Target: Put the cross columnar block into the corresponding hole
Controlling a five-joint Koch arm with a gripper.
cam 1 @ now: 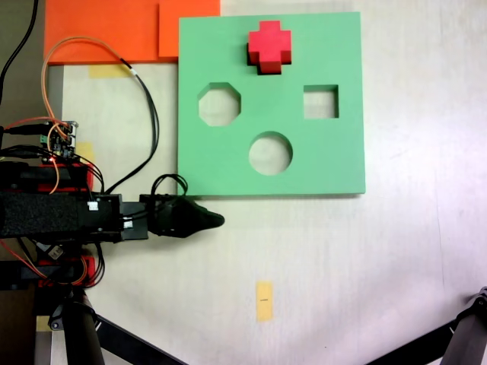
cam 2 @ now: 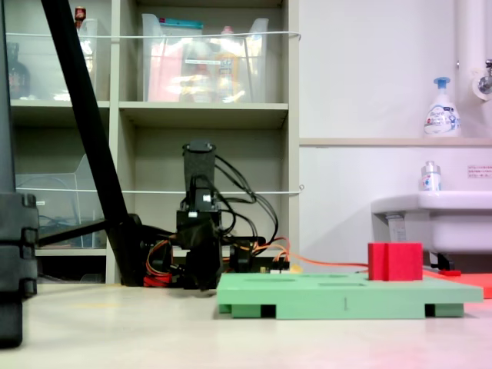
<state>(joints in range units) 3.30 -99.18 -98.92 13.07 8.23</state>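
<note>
The red cross-shaped block (cam 1: 269, 46) stands upright on the green board (cam 1: 335, 160), near the board's far edge at the top of the first exterior view; in the second exterior view it rises above the board's right end (cam 2: 395, 261). Whether it sits in a cross-shaped hole, I cannot tell. The gripper (cam 1: 204, 219) lies off the board, just beside its lower-left corner, well apart from the block. Its fingers come to a closed point, holding nothing. Octagonal (cam 1: 220, 104), square (cam 1: 320, 102) and round (cam 1: 270, 153) holes are unoccupied.
</note>
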